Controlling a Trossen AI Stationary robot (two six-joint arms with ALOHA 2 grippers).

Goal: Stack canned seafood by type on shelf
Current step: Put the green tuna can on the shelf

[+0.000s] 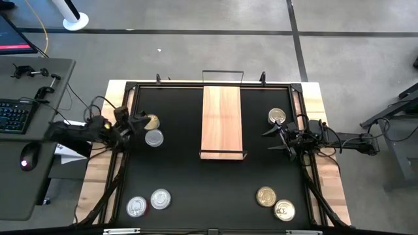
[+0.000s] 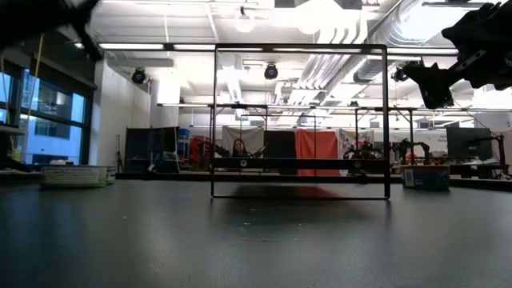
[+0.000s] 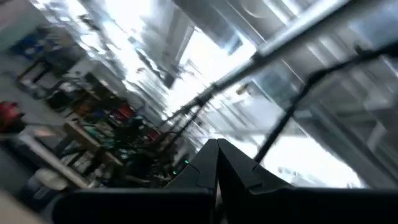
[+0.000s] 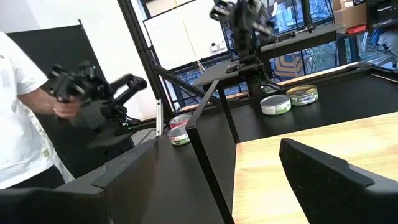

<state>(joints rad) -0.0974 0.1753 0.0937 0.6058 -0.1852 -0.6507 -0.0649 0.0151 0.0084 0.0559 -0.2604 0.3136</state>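
The black desk (image 1: 215, 189) carries the light-wood shelf (image 1: 222, 121) lying flat at the middle of its far half, one short end at the far edge, with nothing on the plank. The seven cans sit in three pairs and a single. A gold-lidded can (image 1: 151, 121) and a silver-lidded can (image 1: 154, 138) lie near the left edge, just beside the left claw (image 1: 137, 122), whose fingers look pressed together in its wrist view. Two silver-lidded cans (image 1: 149, 203) rest at the near left corner, well apart from either claw. A gold can (image 1: 277, 116) lies near the right edge, just beyond the right claw (image 1: 274, 140), whose fingers (image 4: 323, 174) stand wide apart and hold nothing, pointing toward the shelf. Two more gold cans (image 1: 274, 202) sit at the near right corner. A person's hand (image 4: 62, 106) shows beyond the desk.
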